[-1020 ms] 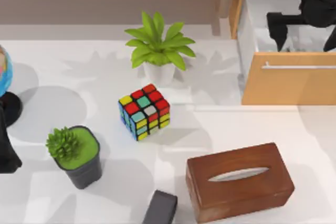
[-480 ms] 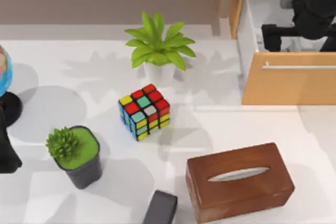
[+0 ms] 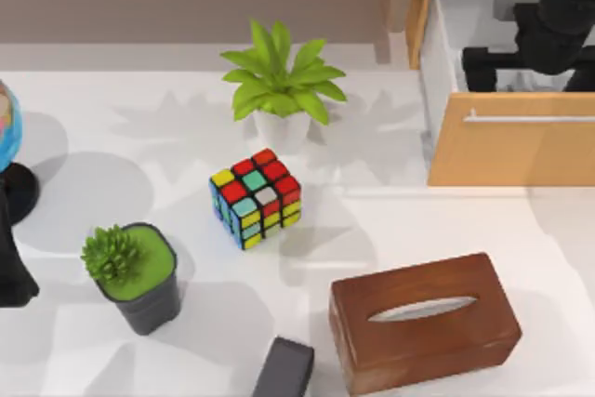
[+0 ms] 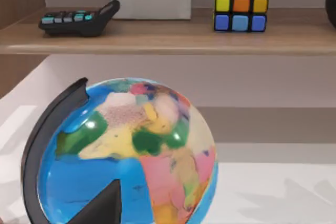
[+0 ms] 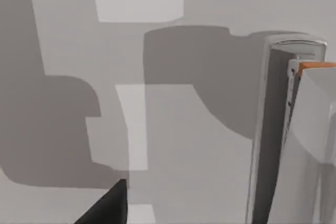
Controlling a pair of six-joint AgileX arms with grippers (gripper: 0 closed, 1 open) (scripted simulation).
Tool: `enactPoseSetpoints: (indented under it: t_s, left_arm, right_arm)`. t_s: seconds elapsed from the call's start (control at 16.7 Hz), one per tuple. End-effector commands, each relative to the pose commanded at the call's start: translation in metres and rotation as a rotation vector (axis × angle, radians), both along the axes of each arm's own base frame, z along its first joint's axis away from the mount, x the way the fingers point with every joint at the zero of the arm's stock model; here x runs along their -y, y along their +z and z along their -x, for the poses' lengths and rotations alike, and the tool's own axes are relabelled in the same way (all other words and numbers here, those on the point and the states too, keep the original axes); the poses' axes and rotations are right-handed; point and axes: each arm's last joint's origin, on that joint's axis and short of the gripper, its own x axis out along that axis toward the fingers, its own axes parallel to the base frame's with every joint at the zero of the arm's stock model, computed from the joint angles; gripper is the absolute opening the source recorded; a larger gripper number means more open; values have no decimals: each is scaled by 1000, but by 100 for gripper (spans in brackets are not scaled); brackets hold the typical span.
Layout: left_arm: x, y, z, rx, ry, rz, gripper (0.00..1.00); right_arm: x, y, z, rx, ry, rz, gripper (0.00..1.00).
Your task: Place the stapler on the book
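The stapler [image 5: 286,129] is a grey body with an orange piece, lying on the pale floor of the open drawer [image 3: 516,137] at the back right. In the top view the grey piece beside my right arm is part of the arm. My right gripper [image 3: 530,72] hangs open inside the drawer, with one dark fingertip [image 5: 105,208] beside the stapler and apart from it. My left gripper [image 3: 14,271] is parked, open, at the left edge next to the globe [image 4: 126,156]. I cannot make out the book.
On the table are a leafy plant in a white pot [image 3: 282,90], a colour cube [image 3: 256,197], a small succulent in a dark pot [image 3: 135,276] and a brown tissue box [image 3: 423,318]. A dark flat slab [image 3: 284,369] lies at the front edge. A shelf [image 4: 168,35] holds a calculator and another cube.
My right arm has shifted over the drawer and turned. The left arm and the table objects have not moved.
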Motion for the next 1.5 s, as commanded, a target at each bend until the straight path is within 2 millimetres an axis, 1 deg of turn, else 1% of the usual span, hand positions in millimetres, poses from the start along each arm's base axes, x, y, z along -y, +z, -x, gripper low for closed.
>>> enactPoseSetpoints:
  t_s: [0.66,0.72,1.26,1.5]
  left_arm:
    - [0,0,0,0,0,0,100]
    - [0,0,0,0,0,0,100]
    - [0,0,0,0,0,0,100]
    - [0,0,0,0,0,0,100]
  right_arm:
    - [0,0,0,0,0,0,2]
    - [0,0,0,0,0,0,0]
    - [1,0,0,1,-2,0,0]
    - [-1,23,7,25,37,-2,0]
